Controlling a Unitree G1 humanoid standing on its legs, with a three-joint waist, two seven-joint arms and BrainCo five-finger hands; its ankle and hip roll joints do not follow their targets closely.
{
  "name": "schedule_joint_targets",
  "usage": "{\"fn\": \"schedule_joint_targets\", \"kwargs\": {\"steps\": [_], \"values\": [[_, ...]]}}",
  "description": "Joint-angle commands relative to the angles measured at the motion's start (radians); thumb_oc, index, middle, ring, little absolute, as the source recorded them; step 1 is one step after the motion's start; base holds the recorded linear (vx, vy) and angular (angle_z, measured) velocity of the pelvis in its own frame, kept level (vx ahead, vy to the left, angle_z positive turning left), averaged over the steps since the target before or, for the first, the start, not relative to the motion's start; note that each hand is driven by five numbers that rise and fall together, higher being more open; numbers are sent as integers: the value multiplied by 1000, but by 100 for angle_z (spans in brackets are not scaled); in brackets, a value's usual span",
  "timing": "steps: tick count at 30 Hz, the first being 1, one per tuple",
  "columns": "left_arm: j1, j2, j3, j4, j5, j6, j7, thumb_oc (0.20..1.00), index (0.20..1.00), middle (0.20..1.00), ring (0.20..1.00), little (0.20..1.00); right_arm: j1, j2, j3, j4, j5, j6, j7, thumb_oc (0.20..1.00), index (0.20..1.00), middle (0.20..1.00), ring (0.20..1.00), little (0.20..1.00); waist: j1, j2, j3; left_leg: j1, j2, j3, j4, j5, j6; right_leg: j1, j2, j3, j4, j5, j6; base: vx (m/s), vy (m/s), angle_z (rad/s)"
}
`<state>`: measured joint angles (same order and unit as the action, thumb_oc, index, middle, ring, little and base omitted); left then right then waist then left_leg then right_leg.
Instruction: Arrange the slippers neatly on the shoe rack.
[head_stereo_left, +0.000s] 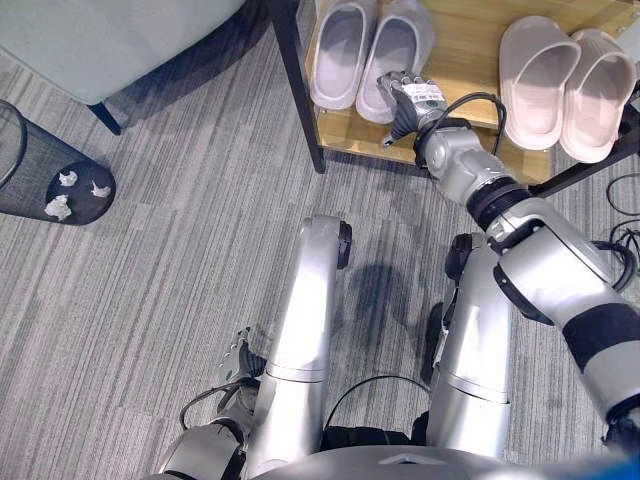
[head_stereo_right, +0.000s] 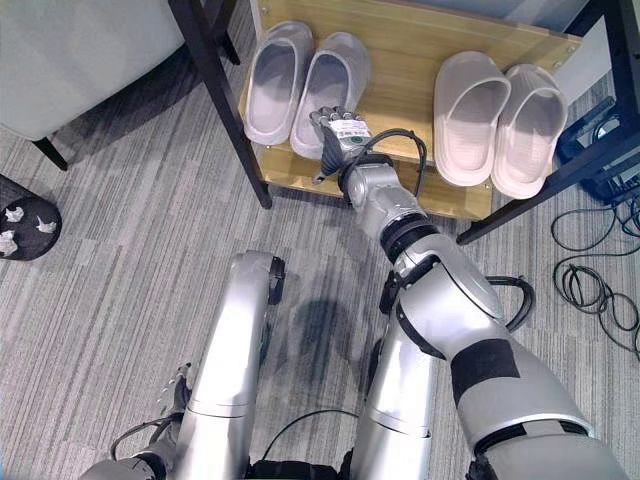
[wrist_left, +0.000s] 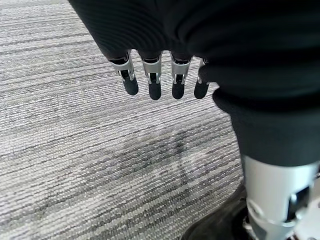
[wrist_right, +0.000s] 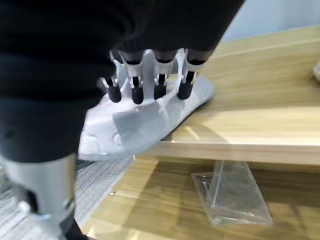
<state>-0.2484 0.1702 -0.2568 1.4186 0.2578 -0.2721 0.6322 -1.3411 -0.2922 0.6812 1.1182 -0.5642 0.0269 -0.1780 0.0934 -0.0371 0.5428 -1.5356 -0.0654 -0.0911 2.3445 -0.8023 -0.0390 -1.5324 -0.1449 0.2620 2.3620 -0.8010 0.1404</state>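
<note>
Left hand (wrist_left: 160, 75) fingers relaxed over carpet (wrist_left: 75, 150), right hand (wrist_right: 150, 80) fingers spread on grey slipper (wrist_right: 145, 120), shelf (wrist_right: 260, 120)

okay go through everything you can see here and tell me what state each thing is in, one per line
Grey slippers: side by side on the shelf, soles down; the right one's heel overhangs the front edge.
Beige slippers: paired, soles down, on the shelf.
Shoe rack: upright, holding both pairs.
Right hand: fingers spread on the grey slipper's heel.
Left hand: relaxed, holding nothing, over carpet.
Mesh bin: upright, crumpled paper inside.
</note>
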Motion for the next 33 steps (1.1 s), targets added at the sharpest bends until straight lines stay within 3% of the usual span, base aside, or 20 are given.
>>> {"fn": "schedule_joint_targets", "kwargs": {"steps": [1, 3, 5, 8, 12, 15, 17, 23, 28, 33], "values": [[5, -87, -96, 27, 2, -18, 12, 1000, 1000, 1000, 1000, 1000, -117, -21, -17, -87, 13, -28, -33, 1000, 1000, 1000, 1000, 1000, 44, 13, -38, -34, -27, -70, 90, -16, 78, 65, 8, 171, -43, 273, -79, 0, 0, 0], [1, -87, -94, 27, 0, -19, 12, 1000, 1000, 1000, 1000, 1000, -115, -22, -23, -95, 12, -28, -47, 1000, 1000, 1000, 1000, 1000, 43, 13, -39, -34, -26, -70, 89, -15, 77, 65, 8, 171, -44, 274, -78, 0, 0, 0], [-8, -93, -86, 34, -16, -25, 9, 1000, 1000, 1000, 1000, 1000, -112, -43, -55, -110, -15, -25, -186, 1000, 1000, 1000, 1000, 1000, 37, 13, -43, -34, -26, -70, 91, -15, 79, 66, 7, 169, -44, 277, -79, 0, 0, 0], [-8, -97, -77, 31, -31, -24, -7, 1000, 1000, 1000, 1000, 1000, -120, -62, -99, -146, -32, -3, -273, 1000, 1000, 1000, 1000, 1000, 26, 13, -45, -34, -21, -68, 91, -15, 79, 62, 9, 170, -44, 274, -81, 0, 0, 0], [-1, -95, -70, 16, -45, -19, -30, 1000, 1000, 1000, 1000, 1000, -107, -115, -115, -274, -70, 1, -332, 1000, 1000, 1000, 1000, 1000, 15, 15, -43, -34, -17, -66, 88, -13, 79, 57, 9, 170, -46, 273, -82, -9, 1, 0], [-1, -93, -54, 3, -59, -17, -39, 1000, 1000, 1000, 1000, 1000, -95, -124, -167, -375, -53, 24, -298, 1000, 1000, 1000, 1000, 1000, 7, 14, -34, -34, -17, -67, 86, -9, 78, 58, 15, 171, -45, 275, -84, -28, -3, -1], [-98, -134, -26, 2, -68, 22, -22, 1000, 1000, 1000, 1000, 1000, -58, -128, -196, -477, -45, 24, -243, 1000, 1000, 1000, 1000, 1000, -12, 8, -30, -34, -13, -71, 87, -8, 78, 57, 21, 167, -41, 275, -81, -19, 10, 0], [-81, -128, 24, -31, -79, -4, 25, 1000, 1000, 1000, 1000, 1000, 168, -296, -333, -786, -11, -25, -259, 1000, 1000, 1000, 1000, 1000, -32, 5, -24, -34, -3, -71, 88, -17, 81, 50, 33, 160, -35, 277, -83, -23, 12, -5], [-73, -117, 51, -100, -86, -25, 58, 1000, 1000, 1000, 1000, 1000, 421, -420, -496, -939, 28, -7, -260, 1000, 1000, 1000, 1000, 1000, -46, 3, -23, -34, 7, -68, 84, -24, 80, 41, 37, 154, -37, 275, -84, -15, -2, -4], [-28, -80, 79, -198, -73, 6, 65, 1000, 1000, 1000, 1000, 1000, 759, -390, -714, -1172, 139, 21, -223, 1000, 1000, 1000, 1000, 1000, -65, 10, -24, -34, 23, -62, 71, -17, 74, 46, 33, 144, -58, 285, -84, -13, -21, -7]]}}
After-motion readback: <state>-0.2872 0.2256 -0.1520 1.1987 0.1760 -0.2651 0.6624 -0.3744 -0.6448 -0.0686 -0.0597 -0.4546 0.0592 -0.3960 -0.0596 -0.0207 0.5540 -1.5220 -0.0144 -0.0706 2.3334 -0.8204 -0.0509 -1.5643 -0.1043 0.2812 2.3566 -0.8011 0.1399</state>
